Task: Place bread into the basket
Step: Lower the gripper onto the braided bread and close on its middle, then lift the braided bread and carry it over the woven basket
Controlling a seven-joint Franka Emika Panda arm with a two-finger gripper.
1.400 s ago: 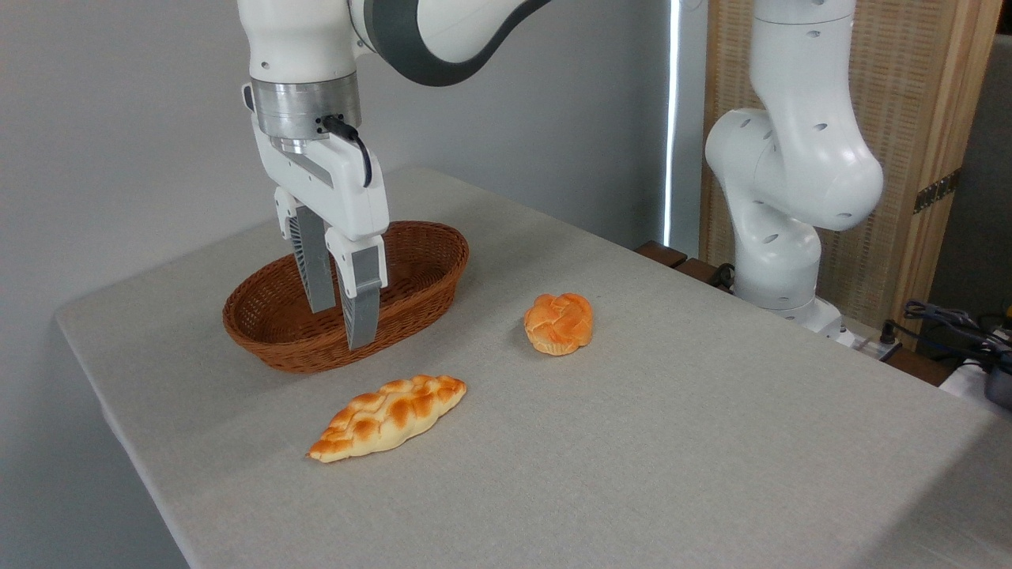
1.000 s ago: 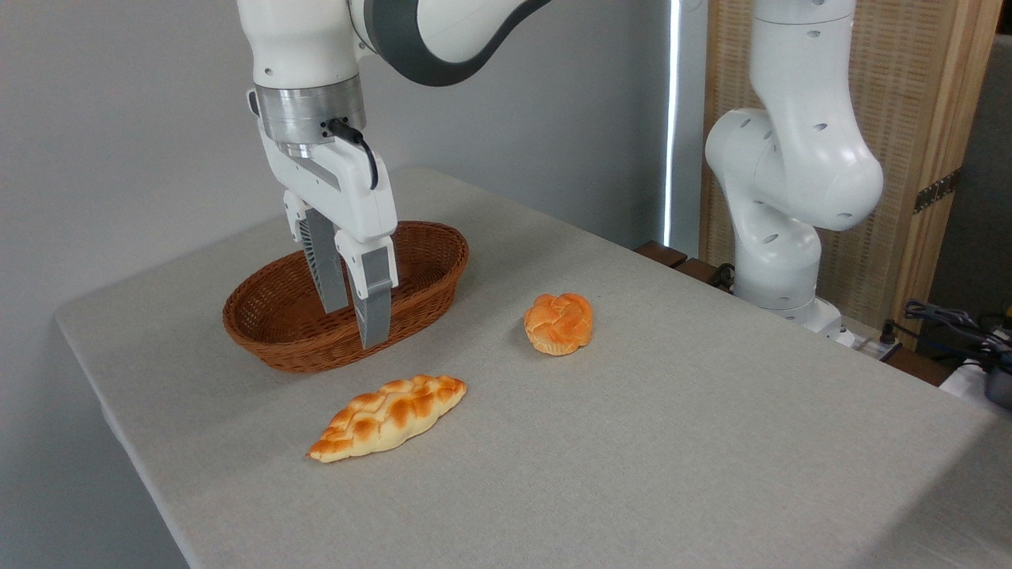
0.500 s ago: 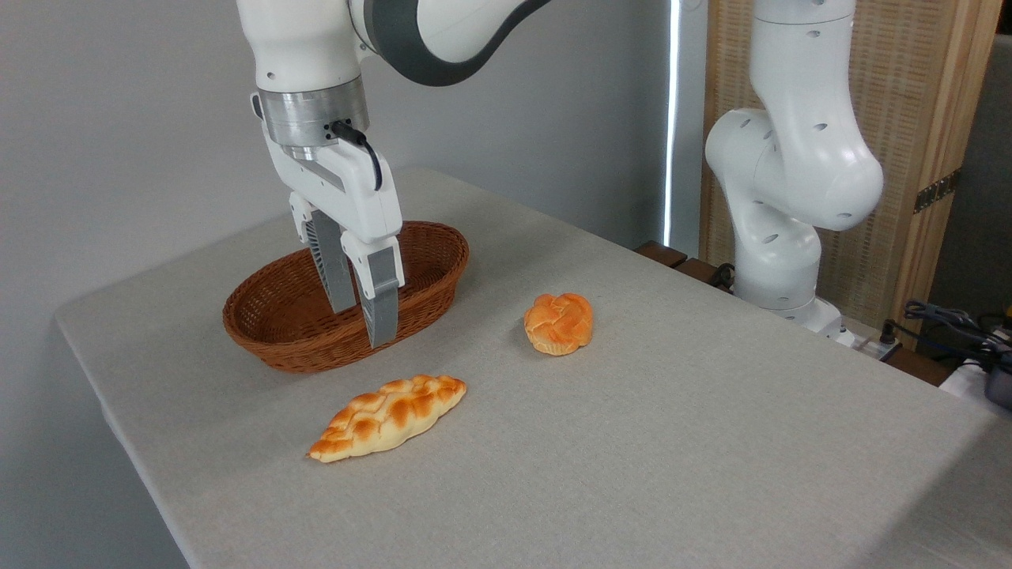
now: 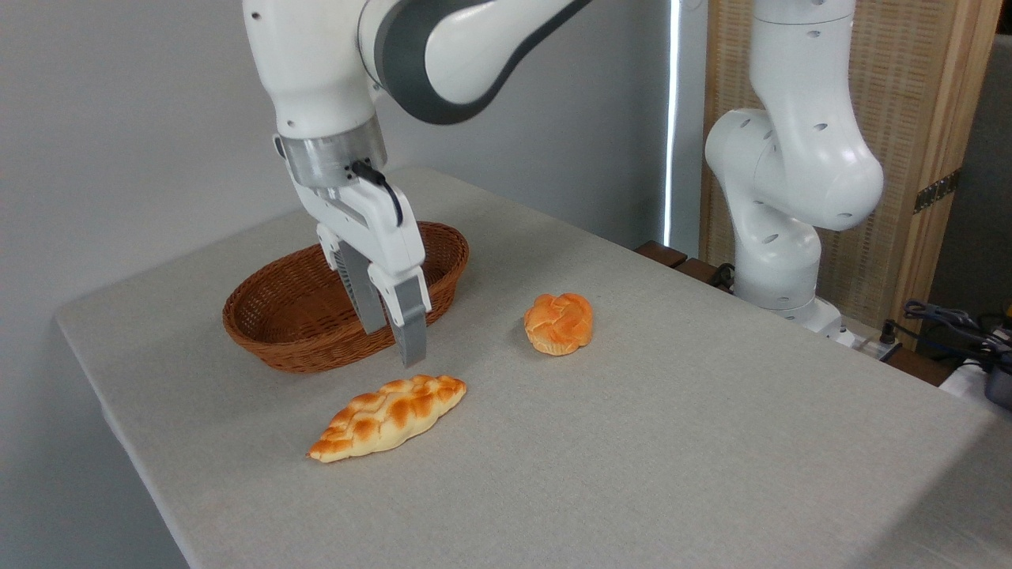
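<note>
Pincer [image 4: 393,341] now lower, nearer, bread [image 4: 387,416] just below its open tips.

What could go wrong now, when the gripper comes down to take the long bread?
1. The open gripper hangs near the right end of the bread, not over its middle; a grip there might let the long loaf tilt or slip.
2. The basket sits close behind the loaf, so the rear finger may catch its rim while descending.
3. The bread is long, though shorter than the basket; if released crosswise, it may rest on the rim.
</note>
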